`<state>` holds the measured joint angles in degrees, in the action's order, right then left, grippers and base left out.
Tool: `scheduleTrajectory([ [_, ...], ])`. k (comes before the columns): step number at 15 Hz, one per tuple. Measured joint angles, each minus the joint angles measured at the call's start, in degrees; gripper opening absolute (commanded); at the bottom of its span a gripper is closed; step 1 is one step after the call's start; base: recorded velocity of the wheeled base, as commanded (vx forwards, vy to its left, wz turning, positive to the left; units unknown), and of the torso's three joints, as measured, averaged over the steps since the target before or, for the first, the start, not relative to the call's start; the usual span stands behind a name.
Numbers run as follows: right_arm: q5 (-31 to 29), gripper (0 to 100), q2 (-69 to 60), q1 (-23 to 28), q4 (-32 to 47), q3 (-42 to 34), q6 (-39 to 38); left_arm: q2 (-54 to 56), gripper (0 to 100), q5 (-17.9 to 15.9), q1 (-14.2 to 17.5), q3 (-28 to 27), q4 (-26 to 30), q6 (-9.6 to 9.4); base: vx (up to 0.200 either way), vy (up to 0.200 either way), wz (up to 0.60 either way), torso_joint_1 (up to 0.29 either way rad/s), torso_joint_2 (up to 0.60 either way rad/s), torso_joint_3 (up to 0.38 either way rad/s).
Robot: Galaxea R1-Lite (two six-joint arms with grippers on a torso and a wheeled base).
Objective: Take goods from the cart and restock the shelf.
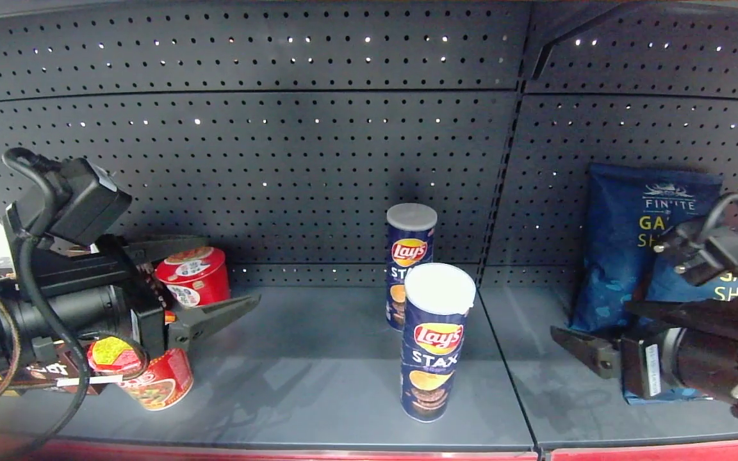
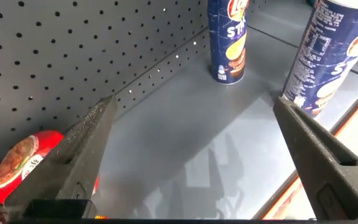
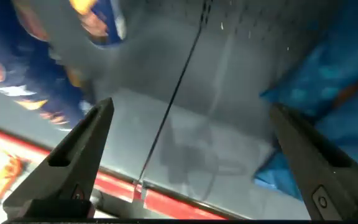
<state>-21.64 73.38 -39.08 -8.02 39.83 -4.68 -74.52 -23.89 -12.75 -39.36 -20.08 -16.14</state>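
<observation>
"Which step is this, do you think?"

"Both hands are empty. The left hand point(image 1: 232, 269) hangs over the left end of the shelf point(image 1: 318, 384), with its fingers wide apart and nothing between them. The right hand point(image 3: 191, 106) is over the right end, also spread and empty."

"And the goods?"

"Two cans stand upright on the shelf. The front can point(image 1: 436, 342) is near the front edge, about the middle. The back can point(image 1: 409, 269) is right behind it, closer to the back wall. Neither hand touches them."

"So the placing is done?"

"For these cans, I judge yes. Red cups point(image 1: 195, 276) are at the left end beside the left hand, and they all stand upright. Blue bags point(image 1: 631, 237) lean at the right end."

"What next, then?"

"I think a hand must draw out of the shelf without knocking the cups or the front can, then go to the cart for another item."
</observation>
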Motion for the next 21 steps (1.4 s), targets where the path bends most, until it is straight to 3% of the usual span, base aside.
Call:
scheduleTrajectory([
  [8, 2.2, 100, 13.1, -0.6, -0.9, -1.6, -0.1, -1.3, 100, -0.1, -0.1, -0.5, -1.5, -0.11, 0.000, 0.000, 0.00, 0.000, 0.00, 0.000],
  [17, 2.1, 100, 23.2, -1.2, -1.8, 7.5, -0.2, -3.5, 100, -0.2, -0.2, -0.9, -2.1, -0.30, 0.000, 0.000, 0.00, 0.000, 0.00, 0.000],
  [21, 2.0, 100, 24.6, -2.5, -1.8, 8.0, -0.2, -3.9, 100, -0.2, -0.2, -0.7, -2.1, -0.37, 0.000, 0.000, 0.00, 0.000, 0.00, 0.000],
])
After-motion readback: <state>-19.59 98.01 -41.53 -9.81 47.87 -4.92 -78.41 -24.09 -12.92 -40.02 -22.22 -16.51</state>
